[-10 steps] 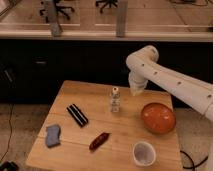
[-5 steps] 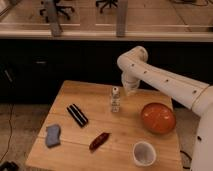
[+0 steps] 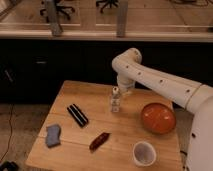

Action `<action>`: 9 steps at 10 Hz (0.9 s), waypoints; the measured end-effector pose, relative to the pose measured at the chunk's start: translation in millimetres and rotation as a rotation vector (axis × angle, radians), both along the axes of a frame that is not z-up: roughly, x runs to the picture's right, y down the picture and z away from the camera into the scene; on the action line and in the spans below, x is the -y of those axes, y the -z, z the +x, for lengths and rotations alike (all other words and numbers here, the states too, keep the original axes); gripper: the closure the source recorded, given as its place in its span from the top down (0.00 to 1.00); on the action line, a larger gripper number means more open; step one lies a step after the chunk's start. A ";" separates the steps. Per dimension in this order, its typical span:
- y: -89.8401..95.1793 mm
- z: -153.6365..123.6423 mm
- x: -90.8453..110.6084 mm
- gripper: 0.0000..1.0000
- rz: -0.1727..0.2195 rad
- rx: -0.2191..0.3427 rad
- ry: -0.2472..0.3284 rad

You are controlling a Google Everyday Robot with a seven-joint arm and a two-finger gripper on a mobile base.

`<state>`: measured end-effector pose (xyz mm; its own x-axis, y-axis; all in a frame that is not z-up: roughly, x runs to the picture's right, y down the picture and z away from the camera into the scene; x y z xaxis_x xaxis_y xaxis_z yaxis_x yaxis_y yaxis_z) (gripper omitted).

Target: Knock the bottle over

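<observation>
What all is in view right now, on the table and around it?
table: one, light wood, centre of view
bottle: one, clear with whitish cap, upright, mid-table toward the back
bar: one, black, left of the bottle
cloth: one, blue-grey, front left
packet: one, reddish-brown, front centre
bowl: one, orange, right side
cup: one, white, front right
chairs: parts of two, dark, far background
arm: one, white, reaching in from the right
gripper: one, white, shut, right beside the bottle's top
</observation>
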<state>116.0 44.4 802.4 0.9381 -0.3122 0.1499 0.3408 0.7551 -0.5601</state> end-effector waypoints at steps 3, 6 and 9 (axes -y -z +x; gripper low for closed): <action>-2.3 -3.8 0.9 0.02 -0.013 0.008 0.018; -3.2 -1.6 1.8 0.02 -0.018 0.011 0.030; -4.7 -7.0 2.5 0.02 -0.026 0.023 0.045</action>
<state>109.1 41.9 807.1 0.9196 -0.3492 0.1797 0.3866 0.7241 -0.5712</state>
